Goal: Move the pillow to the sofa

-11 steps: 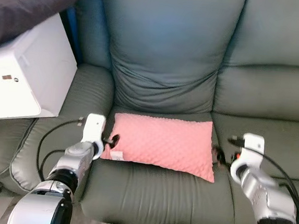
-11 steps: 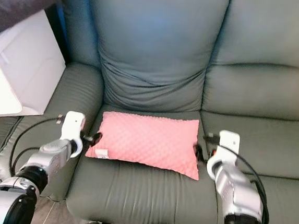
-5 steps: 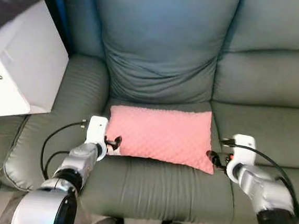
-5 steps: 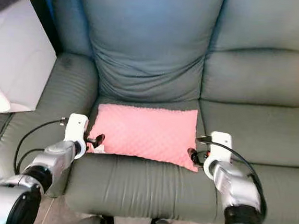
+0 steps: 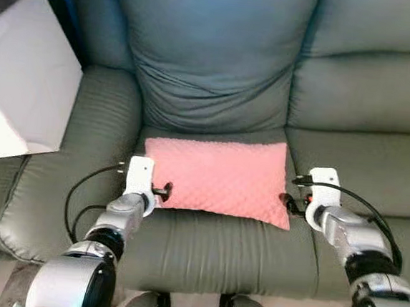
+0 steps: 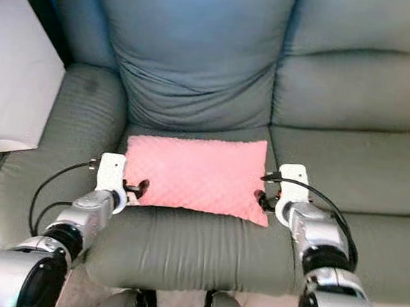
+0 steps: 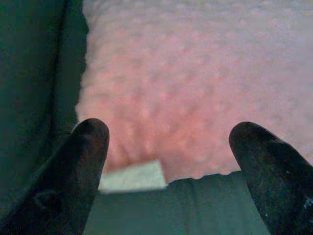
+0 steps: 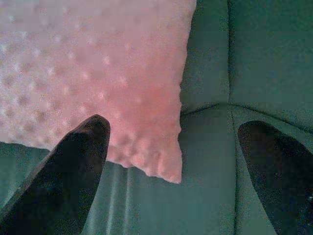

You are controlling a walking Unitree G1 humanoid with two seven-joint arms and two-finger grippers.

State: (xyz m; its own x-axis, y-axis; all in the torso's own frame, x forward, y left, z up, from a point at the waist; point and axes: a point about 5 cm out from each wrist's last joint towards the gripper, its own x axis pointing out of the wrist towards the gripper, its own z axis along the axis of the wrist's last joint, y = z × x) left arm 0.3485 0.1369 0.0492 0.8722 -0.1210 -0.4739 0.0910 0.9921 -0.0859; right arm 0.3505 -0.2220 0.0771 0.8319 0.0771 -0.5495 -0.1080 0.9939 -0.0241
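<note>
We look down on a grey-green sofa (image 6: 199, 52) with a pink dimpled pillow (image 6: 192, 174) lying flat on its left seat cushion, just in front of the backrest. Our left gripper (image 6: 139, 188) sits at the pillow's near-left corner, and our right gripper (image 6: 260, 199) at its near-right corner. A black cable (image 6: 47, 190) loops from the left arm over the armrest. At far left stands a white box (image 6: 13, 93).
</note>
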